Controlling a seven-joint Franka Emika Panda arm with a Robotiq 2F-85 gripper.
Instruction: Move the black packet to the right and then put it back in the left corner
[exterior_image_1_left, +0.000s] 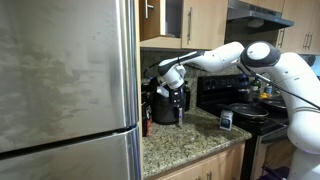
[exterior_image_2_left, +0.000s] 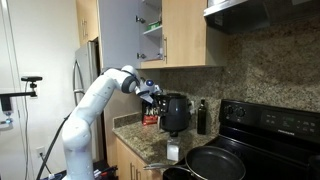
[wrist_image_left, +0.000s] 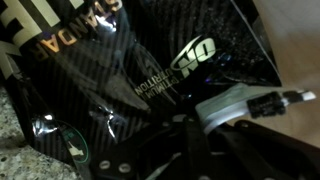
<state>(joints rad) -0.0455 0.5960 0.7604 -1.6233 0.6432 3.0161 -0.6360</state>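
Jaws: high over the left end of the counter, at the tip of the white arm (exterior_image_1_left: 215, 58). They are shut, but I cannot tell whether they are clenched on anything, since the wrist view shows only dark finger parts along its lower edge.
Refrigerator (exterior_image_1_left: 60, 80): well to the left of the jaws, its steel door filling that side.
Left corner (exterior_image_1_left: 160, 135): speckled granite counter directly below the jaws, next to the refrigerator.
Black packet (wrist_image_left: 150, 70): right in front of the jaws in the wrist view. It is glossy and crinkled, with a woven pattern and pale lettering, and fills most of that view. Speckled granite shows beside it at the lower left. In the second exterior view it can be seen beside the air fryer, just below the jaws; in the first it cannot be told apart from the dark shapes there.
Air fryer (exterior_image_2_left: 175, 112): just to the right of the jaws, upright on the counter.
Small container: farther right of the jaws, dark-labelled, near the stove end of the counter.
Stove (exterior_image_1_left: 250, 112): well to the right of the jaws, black, with a frying pan (exterior_image_2_left: 215, 160) on it.
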